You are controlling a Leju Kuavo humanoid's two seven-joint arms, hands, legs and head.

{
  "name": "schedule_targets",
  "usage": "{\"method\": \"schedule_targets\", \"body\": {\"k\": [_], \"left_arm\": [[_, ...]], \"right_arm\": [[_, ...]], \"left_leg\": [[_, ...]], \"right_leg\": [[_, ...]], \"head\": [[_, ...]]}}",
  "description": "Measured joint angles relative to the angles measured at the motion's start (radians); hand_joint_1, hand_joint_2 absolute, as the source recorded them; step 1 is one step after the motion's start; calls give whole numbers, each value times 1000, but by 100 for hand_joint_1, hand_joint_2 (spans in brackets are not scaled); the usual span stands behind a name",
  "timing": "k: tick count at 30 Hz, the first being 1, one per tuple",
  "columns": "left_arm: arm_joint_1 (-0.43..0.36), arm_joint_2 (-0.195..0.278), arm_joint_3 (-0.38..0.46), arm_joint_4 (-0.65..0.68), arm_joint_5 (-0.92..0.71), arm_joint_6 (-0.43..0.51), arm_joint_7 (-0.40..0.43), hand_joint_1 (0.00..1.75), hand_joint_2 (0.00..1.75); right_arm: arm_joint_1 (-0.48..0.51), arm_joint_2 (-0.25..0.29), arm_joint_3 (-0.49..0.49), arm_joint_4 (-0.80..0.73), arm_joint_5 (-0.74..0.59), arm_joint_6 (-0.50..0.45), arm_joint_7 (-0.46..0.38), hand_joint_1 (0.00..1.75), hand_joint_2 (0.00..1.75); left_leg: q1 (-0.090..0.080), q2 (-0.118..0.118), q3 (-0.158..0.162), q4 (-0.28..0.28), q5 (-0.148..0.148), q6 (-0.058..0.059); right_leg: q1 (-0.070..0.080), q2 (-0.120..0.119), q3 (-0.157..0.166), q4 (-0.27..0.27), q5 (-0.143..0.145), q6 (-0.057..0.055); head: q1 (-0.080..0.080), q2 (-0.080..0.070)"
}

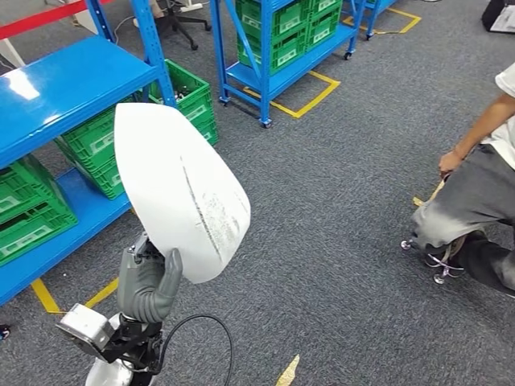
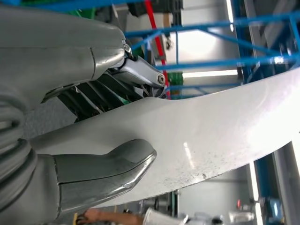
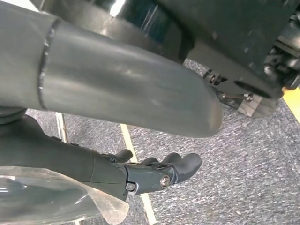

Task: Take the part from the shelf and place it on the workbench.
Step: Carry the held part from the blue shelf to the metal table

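The left robot hand [image 1: 147, 281] grips the lower edge of a big white curved panel [image 1: 182, 189], the part, and holds it up in the air over the grey carpet floor [image 1: 340, 201]. In the left wrist view the thick grey thumb [image 2: 106, 168] presses one face of the panel [image 2: 212, 126] while the darker fingers [image 2: 106, 91] close on its other face. The panel carries a dark scuff line and grey speckling on the side facing the head camera. The right robot hand [image 3: 155, 171] hangs above the carpet, holding nothing; its dark fingers [image 3: 183, 164] are loosely curved and not closed.

To the left of the held panel stands a blue shelf [image 1: 60, 88] with green crates [image 1: 97, 149] on its lower level. A second blue shelf [image 1: 286, 40] with green crates stands farther back, inside yellow floor tape [image 1: 313, 100]. At the right edge a person [image 1: 479, 177] crouches on the carpet, well apart from the panel.
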Motion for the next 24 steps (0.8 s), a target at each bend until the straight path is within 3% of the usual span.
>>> {"method": "schedule_targets", "body": {"k": [1, 3, 4, 6, 7, 8, 9, 10, 12, 13, 15, 16, 17, 19, 21, 23, 24], "left_arm": [[0, 0, 0, 0, -1, 0, -1, 175, 175], [-1, 0, 0, 0, -2, 0, -1, 175, 175], [-1, 1, 0, 0, -3, 1, -2, 175, 175], [0, 3, 0, -1, -3, 1, -2, 175, 175], [1, 3, 1, -1, -4, 2, -2, 175, 175], [2, 4, 1, -1, -3, 3, -2, 175, 175], [2, 4, 1, -1, -3, 4, -2, 175, 175], [2, 4, 1, -1, -3, 5, -2, 175, 175], [2, 4, 1, -1, -2, 6, -2, 175, 175], [2, 4, 1, -1, -2, 6, -2, 175, 175], [2, 3, 2, -1, -2, 6, -2, 175, 175], [2, 2, 2, -2, -1, 6, -1, 175, 175], [2, 1, 2, -2, 0, 6, -1, 175, 175], [1, -2, 4, -2, 6, 5, -2, 175, 175], [4, -5, 6, -2, 13, 3, -2, 175, 175], [7, -6, 8, -3, 18, 1, -2, 175, 175], [8, -6, 8, -3, 20, 0, -2, 175, 175]], "right_arm": [[1, 0, 0, 0, 1, 0, 0, 0, 0], [4, 0, 0, 0, 4, 0, 0, 0, 0], [4, 0, 0, 0, 4, 0, 0, 0, 0], [2, 0, 0, 0, 5, 1, 0, 0, 0], [1, 0, -1, 0, 5, 2, 0, 0, 0], [1, 0, -1, 0, 5, 3, 0, 0, 0], [2, 0, -1, 0, 5, 4, 0, 0, 0], [3, 0, -1, 0, 5, 4, 0, 0, 0], [3, 1, -2, 0, 4, 5, -1, 0, 0], [2, 1, -2, 0, 4, 5, -2, 0, 0], [2, 1, -2, 0, 3, 5, -3, 0, 0], [4, 1, -2, 0, 3, 5, -3, 0, 0], [7, 1, -2, 0, 3, 5, -4, 0, 0], [11, 1, -2, 0, 3, 5, -4, 0, 0], [7, 2, -3, 0, 3, 5, -6, 0, 0], [5, 2, -3, 0, 4, 4, -9, 0, 0], [6, 2, -3, 0, 4, 4, -10, 0, 0]], "left_leg": [[1, 8, 2, -1, -1, -5], [5, -20, -3, 20, -22, -16], [7, -49, -17, 57, -49, -20], [10, -98, -71, 190, -119, -23], [10, -106, -100, 255, -145, -23], [9, -109, -117, 292, -151, -22], [9, -111, -118, 291, -136, -21], [10, -115, -101, 250, -103, -18], [13, -151, -44, 115, -31, -13], [15, -170, -22, 63, -13, -11], [14, -189, -10, 26, -11, -8], [12, -181, -10, 23, -10, -4], [12, -170, -10, 19, -7, 1], [13, -145, -8, 10, 0, 14], [12, -116, -9, 7, 1, 21], [9, -83, -11, 8, 0, 22], [9, -69, -11, 8, -1, 22]], "right_leg": [[-1, 13, -3, -1, 2, -7], [-4, 35, -5, -4, 8, -20], [-6, 47, -4, -7, 11, -27], [-7, 72, -5, -7, 14, -33], [-6, 87, -6, -7, 15, -35], [-5, 102, -5, -6, 15, -35], [-5, 117, -5, -5, 15, -35], [-5, 133, -4, -3, 15, -35], [-4, 162, -6, 4, 13, -31], [-4, 176, -11, 10, 13, -27], [-7, 197, -23, 14, 16, -14], [-10, 207, -29, 13, 19, -6], [-11, 203, -34, 14, 19, 0], [-9, 154, -60, 54, -7, 9], [-8, 94, -118, 174, -70, 17], [-11, 78, -171, 288, -113, 22], [-12, 76, -173, 298, -109, 23]], "head": [[0, 0], [-2, 0], [-3, 0], [-6, 0], [-6, 0], [-6, 0], [-6, 0], [-6, 0], [-6, 0], [-6, 0], [-5, 0], [-5, 0], [-5, 0], [0, 0], [5, 0], [6, 0], [6, 0]]}}
